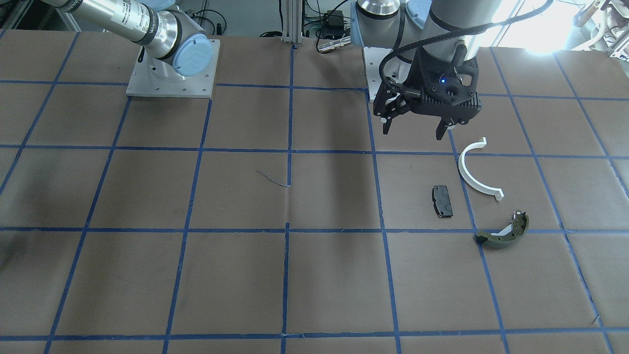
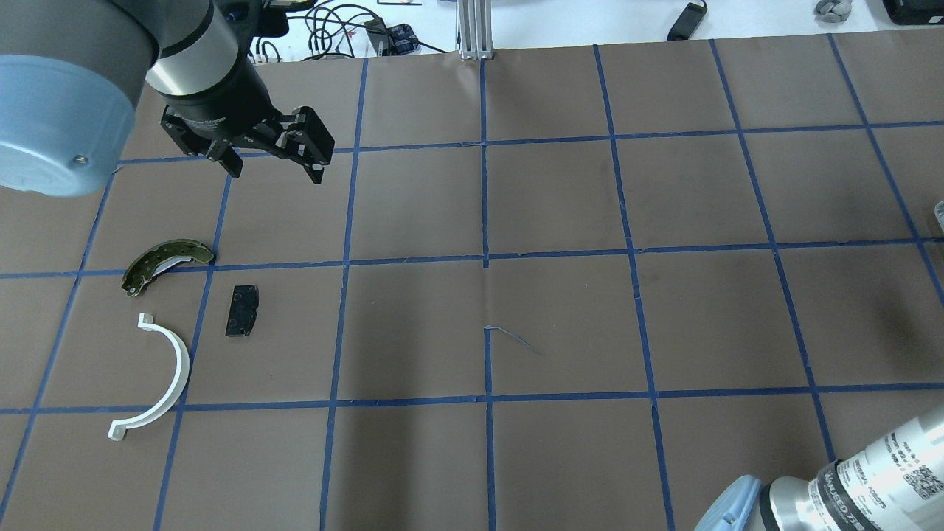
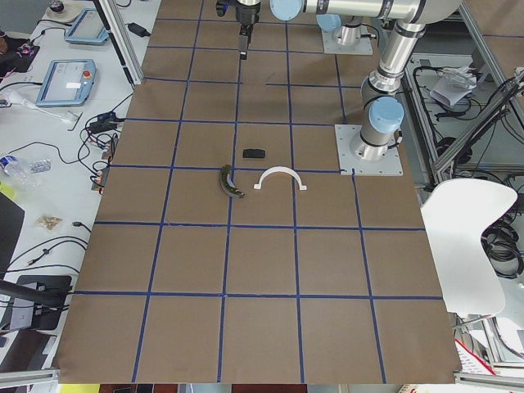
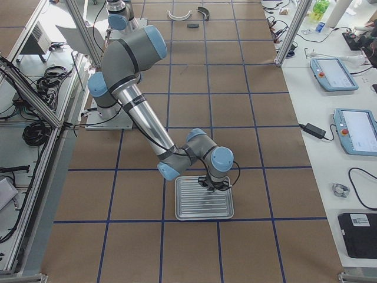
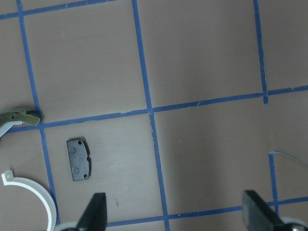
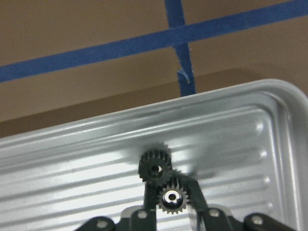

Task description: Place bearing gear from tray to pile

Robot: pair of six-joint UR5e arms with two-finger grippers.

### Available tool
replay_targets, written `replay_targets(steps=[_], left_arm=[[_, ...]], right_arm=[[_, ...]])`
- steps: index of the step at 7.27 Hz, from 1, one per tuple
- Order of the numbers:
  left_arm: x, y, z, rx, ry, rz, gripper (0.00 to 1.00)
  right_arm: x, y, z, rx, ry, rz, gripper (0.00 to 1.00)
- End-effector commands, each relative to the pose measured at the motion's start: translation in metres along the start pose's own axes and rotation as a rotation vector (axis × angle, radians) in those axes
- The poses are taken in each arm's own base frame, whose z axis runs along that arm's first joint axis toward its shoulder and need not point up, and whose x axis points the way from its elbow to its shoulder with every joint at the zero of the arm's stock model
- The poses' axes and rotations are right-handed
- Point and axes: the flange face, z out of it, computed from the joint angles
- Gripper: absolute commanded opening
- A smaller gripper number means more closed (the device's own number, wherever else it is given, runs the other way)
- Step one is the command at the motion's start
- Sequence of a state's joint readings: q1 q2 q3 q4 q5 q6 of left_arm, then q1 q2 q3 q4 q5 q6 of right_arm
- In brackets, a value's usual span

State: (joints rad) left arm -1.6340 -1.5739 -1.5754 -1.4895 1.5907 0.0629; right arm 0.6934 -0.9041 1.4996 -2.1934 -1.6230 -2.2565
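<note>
The pile lies on the brown paper: a white half-ring (image 1: pixel 464 174) (image 2: pixel 179 365), a black pad (image 1: pixel 442 200) (image 2: pixel 243 310) (image 5: pixel 79 159) and an olive brake shoe (image 1: pixel 501 237) (image 2: pixel 158 258). My left gripper (image 1: pixel 415 132) (image 2: pixel 276 168) (image 5: pixel 178 214) hangs open and empty above the paper beside the pile. In the right wrist view my right gripper (image 6: pixel 169 195) is shut on a small dark bearing gear (image 6: pixel 169 198) just above the ribbed metal tray (image 6: pixel 240 139). A second gear shape (image 6: pixel 155 168) shows on the tray floor beside it, perhaps a reflection.
The tray (image 4: pixel 203 203) sits far from the pile (image 4: pixel 192 17), at the table's right end, with my right arm bent down over it. Blue tape lines grid the paper. Cables and pendants lie beyond the far table edge (image 2: pixel 354 29).
</note>
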Motion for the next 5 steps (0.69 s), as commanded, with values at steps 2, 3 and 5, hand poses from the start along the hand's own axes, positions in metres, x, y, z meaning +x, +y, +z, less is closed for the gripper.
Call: replay_targets(steps=[2, 3, 5], left_arm=[[0.0, 0.0, 0.0, 0.0, 0.0, 0.0, 1.0], [0.0, 0.0, 0.0, 0.0, 0.0, 0.0, 1.0], [0.0, 0.0, 0.0, -0.001, 0.0, 0.0, 1.0]], right_arm=[[-0.004, 0.008, -0.022, -0.078, -0.026, 0.097, 0.02], [-0.006, 0.002, -0.04, -0.083, -0.02, 0.133, 0.02], [-0.003, -0.045, -0.076, -0.051, -0.057, 0.253, 0.0]])
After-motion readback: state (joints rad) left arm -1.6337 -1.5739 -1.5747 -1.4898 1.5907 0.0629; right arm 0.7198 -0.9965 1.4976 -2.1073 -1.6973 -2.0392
